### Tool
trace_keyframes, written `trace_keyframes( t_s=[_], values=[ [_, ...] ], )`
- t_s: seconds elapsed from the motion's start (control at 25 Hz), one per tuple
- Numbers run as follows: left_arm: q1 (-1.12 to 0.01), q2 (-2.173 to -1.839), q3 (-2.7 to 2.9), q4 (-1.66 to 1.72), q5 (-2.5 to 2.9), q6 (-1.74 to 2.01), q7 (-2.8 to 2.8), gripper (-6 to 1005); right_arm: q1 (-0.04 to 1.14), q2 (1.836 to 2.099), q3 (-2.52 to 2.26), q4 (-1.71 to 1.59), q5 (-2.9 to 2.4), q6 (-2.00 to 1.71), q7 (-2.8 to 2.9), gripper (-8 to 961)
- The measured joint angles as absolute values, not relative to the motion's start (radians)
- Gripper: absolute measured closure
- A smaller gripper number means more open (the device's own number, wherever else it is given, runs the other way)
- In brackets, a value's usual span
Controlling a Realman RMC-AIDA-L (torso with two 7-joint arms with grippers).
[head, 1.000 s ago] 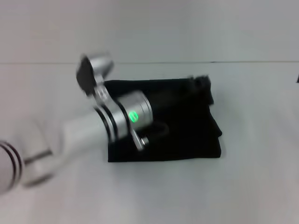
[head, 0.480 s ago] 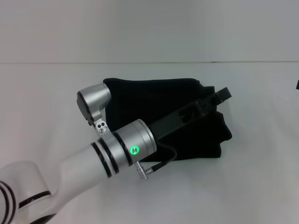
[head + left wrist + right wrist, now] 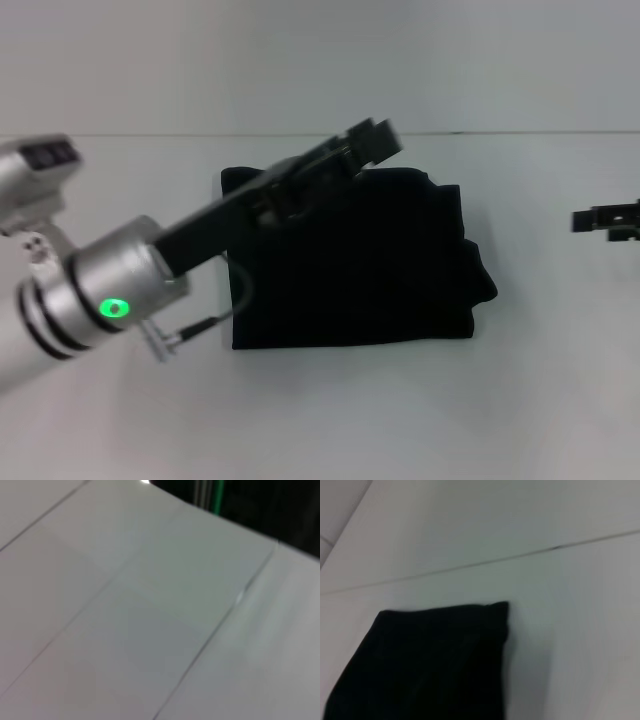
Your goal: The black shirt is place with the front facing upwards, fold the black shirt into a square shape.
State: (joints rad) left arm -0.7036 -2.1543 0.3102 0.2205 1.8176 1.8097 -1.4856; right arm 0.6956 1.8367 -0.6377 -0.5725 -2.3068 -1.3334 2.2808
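I've got the black shirt (image 3: 355,265) lying flat mid-table (image 3: 330,420), already a compact near-square packet w/ plain black side up, no lettering showing. Its slightly longer axis runs left-right across my view; the loose, bunched layers stick out at the right edge, the left and near edges look straight. I judge the folding basically done.

Left gripper (image 3: 372,137) hangs over the shirt's far edge, arm reaching across the far-left corner, prob. clear of the cloth, not holding anything I can see; can't tell if its fingers are apart or together. Left wrist cam shows white panels and a dark area past their edge.

Right gripper (image 3: 608,221) sits well off to the right, apart from the shirt; its finger state I can't tell either.
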Motion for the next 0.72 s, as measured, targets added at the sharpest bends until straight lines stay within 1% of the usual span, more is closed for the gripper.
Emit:
trace_keyframes(
  t_s=[0.08, 0.12, 0.16, 0.24, 0.36, 0.48, 0.72],
  values=[
    [-0.683, -2.135, 0.37, 0.306, 1.818, 1.821, -1.486, 179, 0.737, 1.837, -0.646, -0.539, -2.324, -1.336, 2.296, 127],
    [-0.683, -2.135, 0.37, 0.306, 1.818, 1.821, -1.486, 158, 0.754, 1.842, -0.645, -0.533, -2.326, -1.333, 2.302, 127],
    [-0.668, -2.118, 0.424, 0.36, 1.819, 1.816, -1.472, 138, 0.768, 1.848, -0.643, -0.531, -2.325, -1.324, 2.306, 127],
    [-0.654, -2.109, 0.463, 0.395, 1.822, 1.804, -1.451, 97, 0.802, 1.862, -0.641, -0.526, -2.322, -1.298, 2.317, 127],
    [-0.629, -2.102, 0.494, 0.435, 1.833, 1.776, -1.41, 93, 0.859, 1.885, -0.647, -0.501, -2.32, -1.241, 2.325, 128],
    [-0.599, -2.098, 0.518, 0.467, 1.85, 1.751, -1.356, 90, 0.905, 1.903, -0.65, -0.451, -2.321, -1.176, 2.325, 128],
    [-0.582, -2.093, 0.526, 0.487, 1.878, 1.727, -1.324, 93, 0.945, 1.931, -0.704, -0.399, -2.325, -1.076, 2.361, 133]
  ],
)
